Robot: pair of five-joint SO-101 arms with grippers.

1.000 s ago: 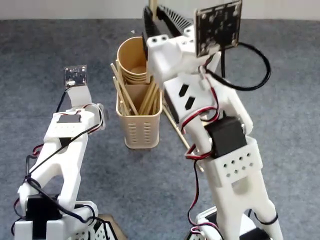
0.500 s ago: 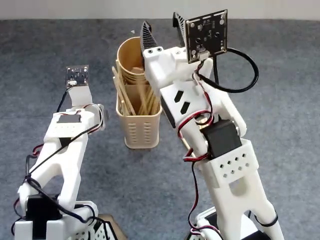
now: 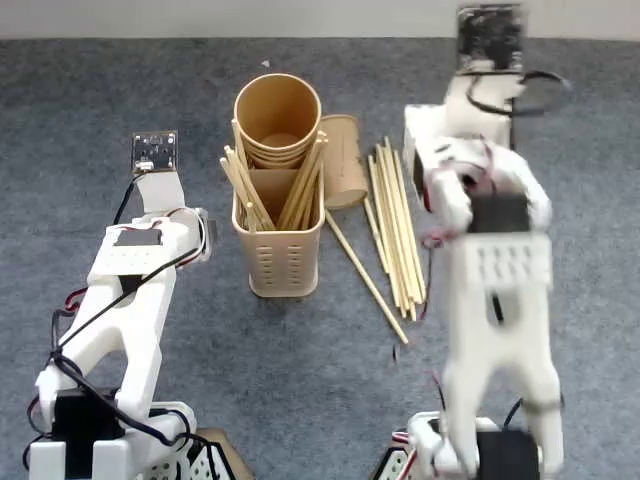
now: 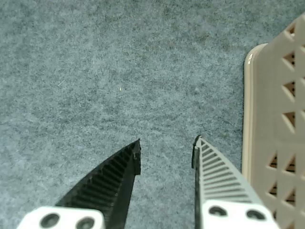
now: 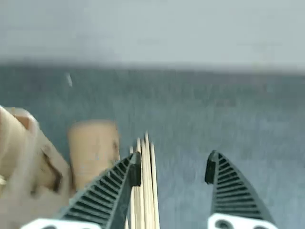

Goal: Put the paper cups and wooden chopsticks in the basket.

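Scattering worries me: my spread, empty right claw (image 5: 174,167) could knock the loose pale wooden chopsticks (image 3: 395,230) apart.

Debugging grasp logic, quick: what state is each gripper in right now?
Left gripper: open, empty, beside the basket.
Right gripper: open, empty, above loose chopsticks.

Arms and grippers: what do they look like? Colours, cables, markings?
The left arm and right arm have white plastic shells with black servos and loose red and black wires. Each carries a bare camera board at the wrist. The left gripper and right gripper have ribbed, pointed fingers on white mounts with screw holes.
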